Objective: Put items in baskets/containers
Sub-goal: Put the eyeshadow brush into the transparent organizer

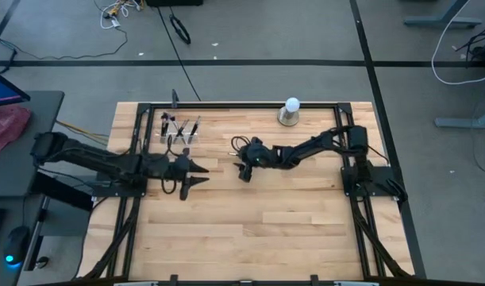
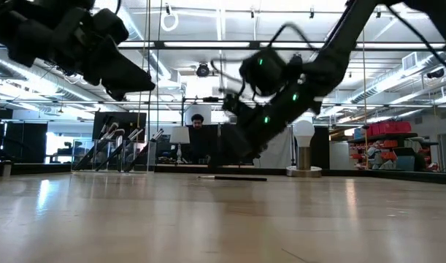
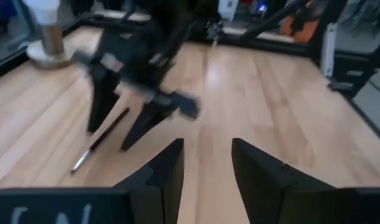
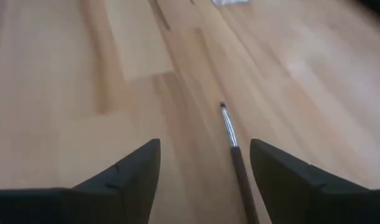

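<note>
One thin makeup brush (image 4: 233, 155) with a black handle and silvery ferrule lies flat on the wooden table near its middle; the left wrist view shows the brush (image 3: 99, 140) too. My right gripper (image 4: 205, 155) is open and slants down over it, one finger on either side, touching nothing. My left gripper (image 1: 205, 175) stands open a little to the left of it, well above the table, with nothing between its fingers. At the far left stands the clear holder (image 1: 178, 137) with several brushes (image 1: 182, 127) leaning upright in it.
A white ball on a grey round base (image 1: 290, 111) stands at the table's far edge, right of centre. A black frame (image 1: 226, 105) runs round the table's far and side edges. The near half of the table (image 1: 250, 238) is bare wood.
</note>
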You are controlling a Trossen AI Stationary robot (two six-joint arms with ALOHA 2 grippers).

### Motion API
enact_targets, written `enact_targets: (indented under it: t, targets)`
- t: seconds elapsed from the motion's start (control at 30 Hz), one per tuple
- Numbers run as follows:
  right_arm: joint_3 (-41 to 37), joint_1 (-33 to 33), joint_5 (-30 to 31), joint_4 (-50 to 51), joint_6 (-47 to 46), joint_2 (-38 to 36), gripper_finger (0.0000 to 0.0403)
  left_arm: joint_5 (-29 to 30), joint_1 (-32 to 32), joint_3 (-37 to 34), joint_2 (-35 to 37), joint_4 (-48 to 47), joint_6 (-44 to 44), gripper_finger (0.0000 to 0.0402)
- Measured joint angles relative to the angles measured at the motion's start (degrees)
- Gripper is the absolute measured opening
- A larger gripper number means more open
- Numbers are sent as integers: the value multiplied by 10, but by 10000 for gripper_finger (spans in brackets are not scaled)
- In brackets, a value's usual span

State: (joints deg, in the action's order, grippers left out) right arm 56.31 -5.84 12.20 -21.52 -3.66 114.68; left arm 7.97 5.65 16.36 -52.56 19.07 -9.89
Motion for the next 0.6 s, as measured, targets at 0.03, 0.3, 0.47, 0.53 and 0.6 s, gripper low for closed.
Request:
enact_targets:
  t: [0.03, 0.3, 0.47, 0.53, 0.6]
  targets:
    - [0, -10, -14, -11, 1, 13, 248, 8, 11, -8, 0, 18, 0, 140]
    - [2, -52, -76, -70, 3, 82, 198, 40, 53, -30, 0, 54, 1, 140]
    - [4, -55, -73, -48, 12, 84, 136, 40, 56, -30, 0, 62, 5, 140]
    - [-1, -55, -71, -52, 14, 84, 109, 40, 56, -30, 0, 64, 5, 140]
    - [-8, -55, -69, -60, 15, 85, 80, 40, 56, -30, 0, 64, 6, 140]
